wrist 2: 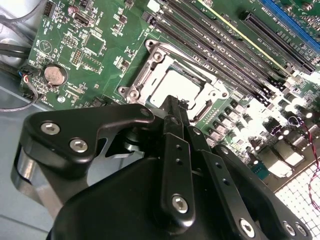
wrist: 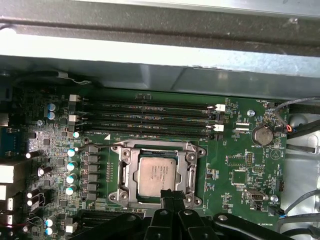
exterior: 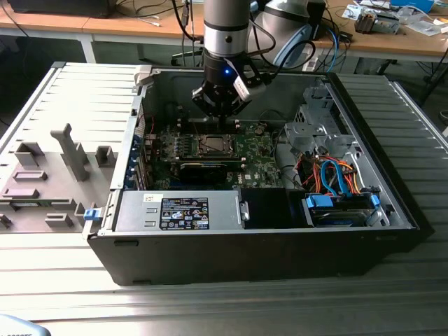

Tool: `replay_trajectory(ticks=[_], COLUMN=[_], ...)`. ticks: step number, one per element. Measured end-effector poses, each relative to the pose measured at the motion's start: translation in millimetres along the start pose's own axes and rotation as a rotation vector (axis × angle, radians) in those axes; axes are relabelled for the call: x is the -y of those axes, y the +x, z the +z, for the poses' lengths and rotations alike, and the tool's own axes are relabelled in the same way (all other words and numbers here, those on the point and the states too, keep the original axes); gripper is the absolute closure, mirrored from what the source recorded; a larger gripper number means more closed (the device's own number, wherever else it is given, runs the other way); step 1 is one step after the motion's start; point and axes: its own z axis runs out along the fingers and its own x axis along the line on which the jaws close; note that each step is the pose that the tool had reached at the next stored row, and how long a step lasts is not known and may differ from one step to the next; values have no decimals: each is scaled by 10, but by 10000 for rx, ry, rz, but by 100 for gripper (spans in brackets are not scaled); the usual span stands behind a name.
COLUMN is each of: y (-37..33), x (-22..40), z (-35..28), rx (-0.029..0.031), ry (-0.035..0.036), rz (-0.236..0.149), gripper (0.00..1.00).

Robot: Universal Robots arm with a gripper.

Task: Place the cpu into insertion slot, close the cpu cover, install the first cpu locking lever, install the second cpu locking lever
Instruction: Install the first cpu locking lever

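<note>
One pincer, fingers pressed together and holding nothing, hovers at the edge of the cpu seated under the cpu cover.

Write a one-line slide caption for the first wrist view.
End effector poised at the edge of the cpu cover, closed over the cpu seated in the insertion slot on the green motherboard.

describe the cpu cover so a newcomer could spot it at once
Start at the open computer case and find the green motherboard inside. Near the board's middle, below the long black memory slots, the cpu cover is a silvery square frame lying flat around the grey-beige cpu. It is the board's one bright metal frame with a window.
</note>
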Motion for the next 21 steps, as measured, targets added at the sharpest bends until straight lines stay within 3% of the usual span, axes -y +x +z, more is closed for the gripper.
replay_trajectory(ticks=[21], y=[58], x=[-4], z=[-3], rx=[0], ry=[1], rz=[-4], gripper=[89])
